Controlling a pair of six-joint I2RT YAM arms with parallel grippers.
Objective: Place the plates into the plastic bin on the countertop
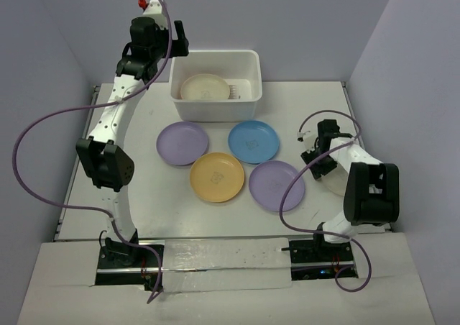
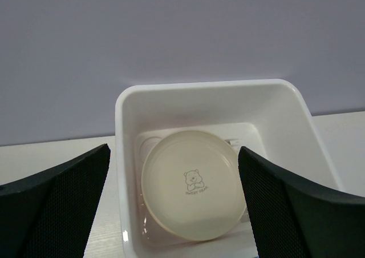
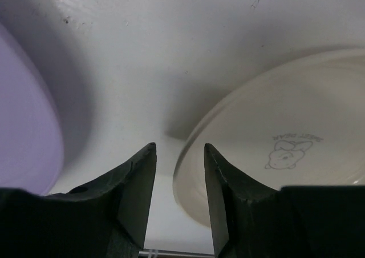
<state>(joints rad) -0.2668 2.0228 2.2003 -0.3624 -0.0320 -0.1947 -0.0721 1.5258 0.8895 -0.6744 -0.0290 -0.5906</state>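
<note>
Cream bear-print plate [image 2: 194,184], white bin [image 2: 274,115]

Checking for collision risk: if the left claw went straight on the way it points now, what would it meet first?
Probably the lavender back wall above the white plastic bin, ahead of the open left claw; depth is unclear.

Plain pale lavender back wall [image 2: 182,41] fills the view beyond the left fingers [image 2: 57,206]; unmarked, evenly lit. Matching lavender side walls [image 1: 43,73] on either side. Flat matte white tabletop [image 3: 171,52] under and ahead of the right fingers [image 3: 134,195]; few small dark specks, soft grey shadows.
</note>
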